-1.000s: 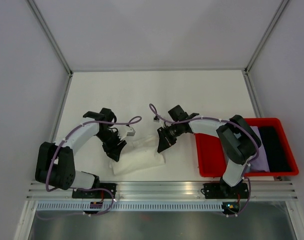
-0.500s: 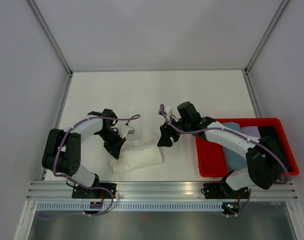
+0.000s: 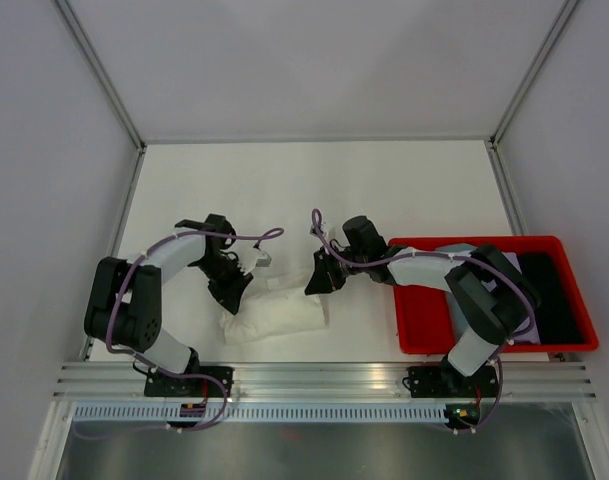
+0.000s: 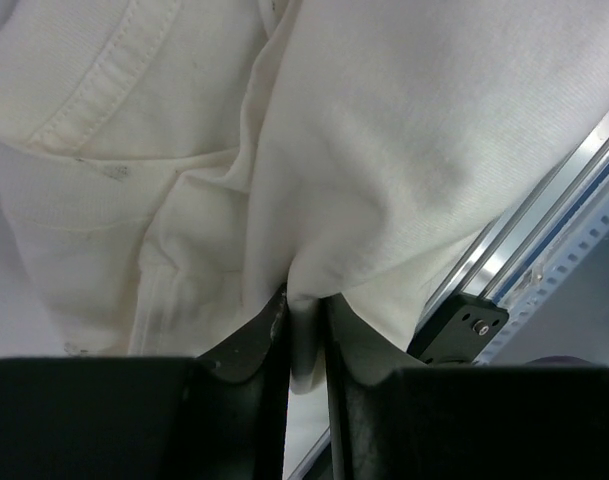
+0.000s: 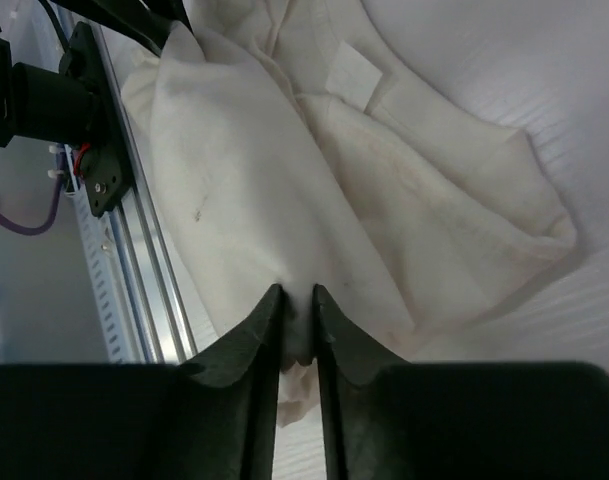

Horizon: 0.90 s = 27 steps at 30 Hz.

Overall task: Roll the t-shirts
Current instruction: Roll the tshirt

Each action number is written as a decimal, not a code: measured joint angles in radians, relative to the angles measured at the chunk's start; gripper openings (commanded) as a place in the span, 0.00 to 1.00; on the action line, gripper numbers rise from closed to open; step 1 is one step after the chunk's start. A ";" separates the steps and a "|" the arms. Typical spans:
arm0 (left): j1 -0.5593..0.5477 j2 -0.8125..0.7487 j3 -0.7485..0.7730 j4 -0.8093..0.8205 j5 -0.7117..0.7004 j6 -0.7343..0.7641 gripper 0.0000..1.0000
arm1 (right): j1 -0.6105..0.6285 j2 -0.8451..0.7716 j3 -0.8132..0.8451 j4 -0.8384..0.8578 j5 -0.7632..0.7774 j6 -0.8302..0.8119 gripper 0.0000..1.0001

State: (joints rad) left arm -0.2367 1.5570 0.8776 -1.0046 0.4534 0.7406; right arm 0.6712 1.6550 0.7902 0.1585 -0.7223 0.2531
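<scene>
Pinching the cream t-shirt (image 3: 279, 314) in my left hand (image 3: 232, 294) and right hand (image 3: 315, 285), both clamped on cloth, I should roll both ends evenly.

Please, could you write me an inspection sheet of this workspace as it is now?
Surface: white table.
Job's things: cream t-shirt bunched near the front edge, between the arms; black shirt in the bin.
Clutter: red bin at the right.
Grippers: left gripper and right gripper each pinch a fold of the cream t-shirt.
Cables: purple cables loop along both arms.
Surroundings: grey walls; aluminium rail at the front.
</scene>
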 measured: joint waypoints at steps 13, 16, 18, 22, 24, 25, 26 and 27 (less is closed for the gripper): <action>0.084 0.000 0.126 -0.030 -0.053 0.116 0.31 | -0.099 0.071 0.014 -0.047 -0.070 0.035 0.00; 0.121 0.001 0.148 0.006 -0.098 0.123 0.33 | -0.115 0.084 0.014 -0.046 -0.070 0.050 0.00; 0.145 -0.006 0.151 0.039 -0.135 0.124 0.44 | -0.117 0.095 0.013 -0.038 -0.071 0.070 0.00; 0.145 -0.155 0.137 0.129 -0.165 0.157 0.58 | -0.122 0.103 0.006 -0.007 -0.071 0.136 0.00; 0.082 -0.343 0.100 0.192 -0.176 0.195 0.61 | -0.127 0.108 0.004 0.011 -0.070 0.174 0.00; 0.025 -0.440 0.073 0.221 -0.192 0.211 0.66 | -0.129 0.110 0.001 0.021 -0.069 0.194 0.01; -0.041 -0.533 0.042 0.238 -0.199 0.226 0.68 | -0.129 0.111 -0.002 0.030 -0.069 0.215 0.00; -0.116 -0.618 0.000 0.263 -0.212 0.235 0.72 | -0.130 0.113 -0.004 0.039 -0.069 0.236 0.00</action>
State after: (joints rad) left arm -0.3523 0.9394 0.8776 -0.7414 0.2413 0.9760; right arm 0.5415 1.7676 0.7864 0.1978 -0.7910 0.4889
